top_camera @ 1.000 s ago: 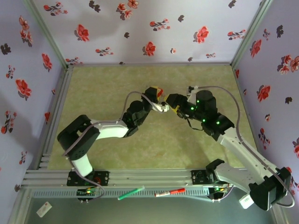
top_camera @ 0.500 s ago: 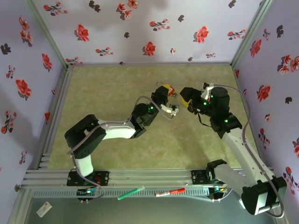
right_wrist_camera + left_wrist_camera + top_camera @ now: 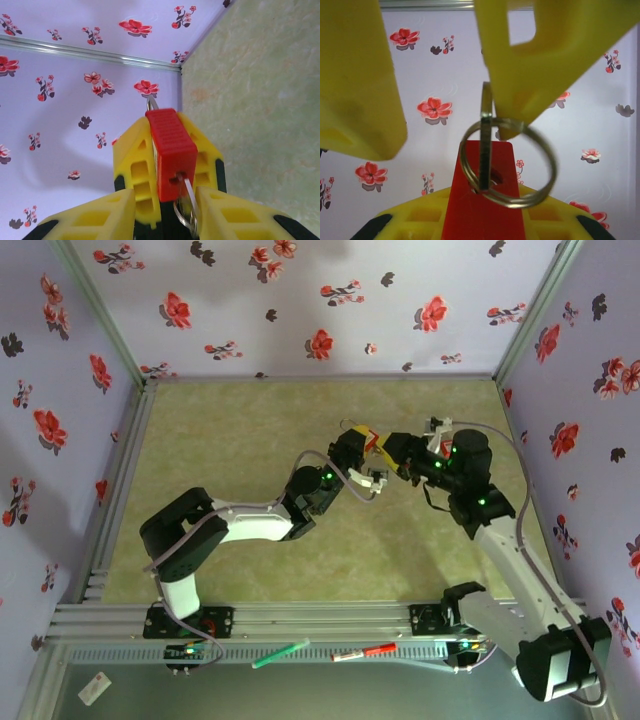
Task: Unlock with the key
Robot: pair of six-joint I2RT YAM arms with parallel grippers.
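My left gripper (image 3: 360, 446) is shut on the red padlock (image 3: 372, 440), which it holds up above the mat. In the left wrist view the padlock (image 3: 485, 205) sits between my yellow fingers (image 3: 420, 217). The metal key (image 3: 486, 130) stands in its keyhole, and a key ring (image 3: 520, 165) hangs on the key. My right gripper (image 3: 393, 448) faces the padlock (image 3: 170, 145) with its jaws apart. The key (image 3: 190, 192) lies between its fingers, close to the right-hand one (image 3: 240, 215), and the other finger (image 3: 85, 220) stands well off it.
Both arms meet above the right half of the green mat (image 3: 240, 430). Floral walls (image 3: 300, 300) close in the back and both sides. A green pen (image 3: 280, 654), a red-and-white pen (image 3: 365, 651) and a white tag (image 3: 95, 688) lie by the near rail.
Both grippers have moved up and to the right with the padlock. In the last half second the right gripper closed in on the left one.
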